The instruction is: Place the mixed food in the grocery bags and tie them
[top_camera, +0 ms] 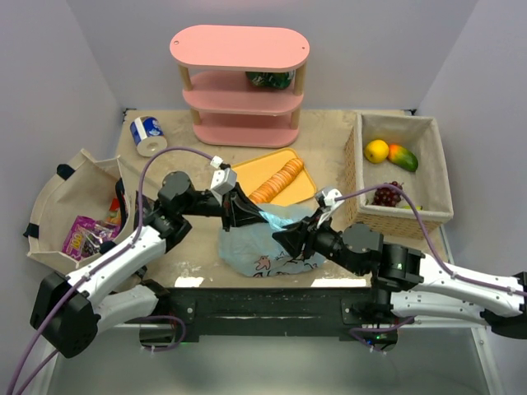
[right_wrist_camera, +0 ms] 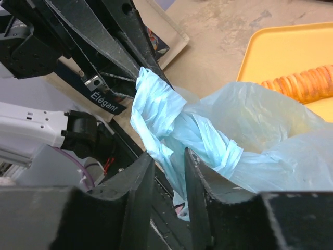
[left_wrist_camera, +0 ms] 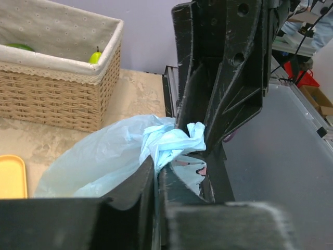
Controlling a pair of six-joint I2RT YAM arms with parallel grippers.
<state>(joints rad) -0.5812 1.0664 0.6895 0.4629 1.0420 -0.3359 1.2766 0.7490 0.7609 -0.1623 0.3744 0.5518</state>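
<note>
The blue bag (top_camera: 262, 253) lies at centre frame, just below the yellow tray (top_camera: 254, 169). The left gripper (left_wrist_camera: 157, 172) pinches its twisted handle (right_wrist_camera: 208, 141). The right gripper (right_wrist_camera: 165, 164) is slightly spread around that twist.

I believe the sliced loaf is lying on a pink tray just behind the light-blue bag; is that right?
Not quite: the tray under the sliced loaf is yellow, not pink, as the top external view shows. It does lie just behind the light-blue bag.

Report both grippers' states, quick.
Left gripper: shut on the light-blue grocery bag.
Right gripper: open, the bag's twisted handle between its jaws.
</note>
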